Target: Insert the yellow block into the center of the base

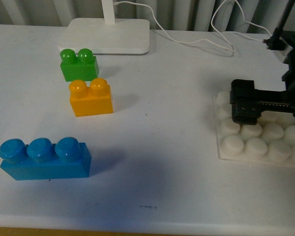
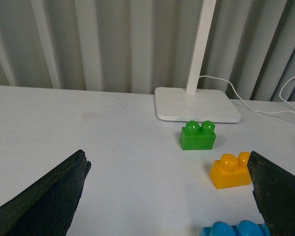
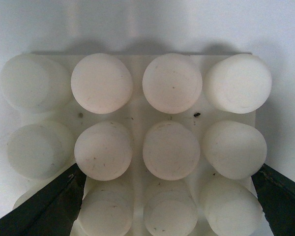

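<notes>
The yellow block (image 1: 91,98) stands upright on the white table at centre left, with two studs on top. It also shows in the left wrist view (image 2: 229,171), just inside one finger (image 2: 278,191). My left gripper (image 2: 169,196) is open and empty, pointing level across the table from well above it, and is not seen in the front view. The base (image 1: 226,156) lies flat at the right. My right gripper (image 1: 238,107) hovers open and empty directly above the base. In the right wrist view the base (image 3: 137,118) fills the frame between the spread fingers of my right gripper (image 3: 169,206).
A green two-stud brick (image 1: 78,64) stands just behind the yellow block. A blue three-stud brick (image 1: 44,158) sits at the front left. A white lamp stand (image 1: 108,35) with its cable (image 1: 187,39) is at the back. The table's front edge runs close by.
</notes>
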`<control>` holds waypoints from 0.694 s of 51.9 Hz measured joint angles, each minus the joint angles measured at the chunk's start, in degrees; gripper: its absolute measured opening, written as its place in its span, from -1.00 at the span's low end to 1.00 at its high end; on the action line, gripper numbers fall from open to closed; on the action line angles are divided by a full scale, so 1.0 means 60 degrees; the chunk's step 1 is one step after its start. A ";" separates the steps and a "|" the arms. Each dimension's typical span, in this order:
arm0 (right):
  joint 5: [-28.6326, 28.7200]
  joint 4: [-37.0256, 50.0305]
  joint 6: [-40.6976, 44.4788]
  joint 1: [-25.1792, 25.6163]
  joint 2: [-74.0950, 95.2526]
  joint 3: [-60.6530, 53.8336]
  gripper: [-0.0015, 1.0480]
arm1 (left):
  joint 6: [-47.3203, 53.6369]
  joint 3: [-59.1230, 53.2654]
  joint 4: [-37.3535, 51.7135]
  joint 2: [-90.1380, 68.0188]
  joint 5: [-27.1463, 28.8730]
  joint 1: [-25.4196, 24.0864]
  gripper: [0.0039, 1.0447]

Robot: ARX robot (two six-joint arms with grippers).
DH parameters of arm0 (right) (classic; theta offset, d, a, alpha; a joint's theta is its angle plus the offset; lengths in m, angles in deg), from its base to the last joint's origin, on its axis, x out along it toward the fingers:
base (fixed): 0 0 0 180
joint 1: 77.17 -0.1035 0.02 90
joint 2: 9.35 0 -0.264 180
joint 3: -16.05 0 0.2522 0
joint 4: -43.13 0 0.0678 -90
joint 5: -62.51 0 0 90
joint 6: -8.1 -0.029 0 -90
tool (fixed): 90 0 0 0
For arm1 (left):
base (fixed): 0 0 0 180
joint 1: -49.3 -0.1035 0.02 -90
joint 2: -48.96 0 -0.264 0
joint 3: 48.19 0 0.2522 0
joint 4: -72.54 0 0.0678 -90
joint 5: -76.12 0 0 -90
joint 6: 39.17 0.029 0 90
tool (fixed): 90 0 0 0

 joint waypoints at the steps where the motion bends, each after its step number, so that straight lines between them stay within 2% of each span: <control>1: 0.0015 -0.0011 -0.0040 -0.0073 0.0036 0.0044 0.83 | 0.0000 0.0000 0.0000 0.0000 0.0000 0.0000 0.88; 19: -0.0073 -0.0532 -0.0929 -0.1056 0.0670 0.1002 0.83 | 0.0000 0.0000 0.0000 0.0000 0.0000 0.0000 0.88; 36: -0.0186 -0.0849 -0.1319 -0.1530 0.0984 0.1552 0.83 | 0.0000 0.0000 0.0000 0.0000 0.0000 0.0000 0.88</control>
